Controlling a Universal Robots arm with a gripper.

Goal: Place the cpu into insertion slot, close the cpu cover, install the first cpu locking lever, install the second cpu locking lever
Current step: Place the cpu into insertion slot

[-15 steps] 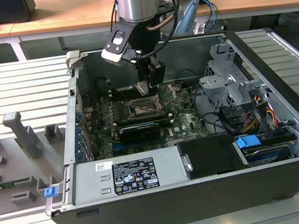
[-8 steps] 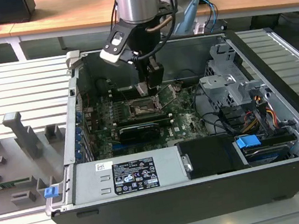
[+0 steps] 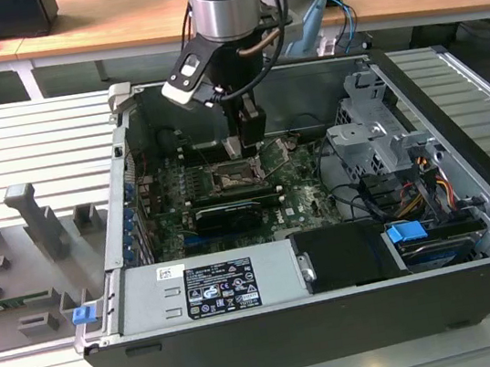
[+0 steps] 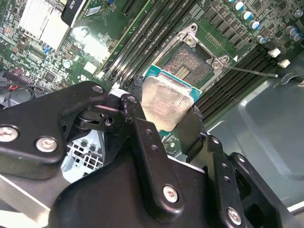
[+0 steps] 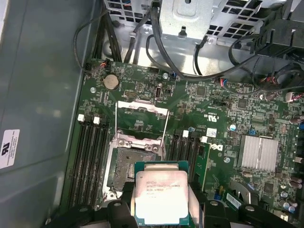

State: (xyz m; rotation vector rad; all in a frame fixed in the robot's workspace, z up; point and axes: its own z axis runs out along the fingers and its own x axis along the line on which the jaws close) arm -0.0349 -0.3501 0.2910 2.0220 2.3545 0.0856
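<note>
Holds the cpu [image 4: 164, 102] by two opposite edges in the matte black gripper [image 4: 166, 108], jaws clamped on its green rim. Presents a flat square chip, pale dull-silver face, rounded corners. Hangs it over the green circuit board [image 5: 213, 102], partly overlapping the insertion slot [image 5: 124, 166], a dark grainy square ringed in silvery metal. Faces the cpu cover [image 5: 142, 105], a thin metal frame standing open at one edge of the slot.

We see the cpu [image 5: 160, 197] held in the gripper [image 5: 164, 214], covering the five o'clock corner of the insertion slot [image 5: 122, 166], taking the upraised cpu cover [image 5: 142, 105] as twelve; a finned heatsink [image 5: 259, 152] sits toward three.
</note>
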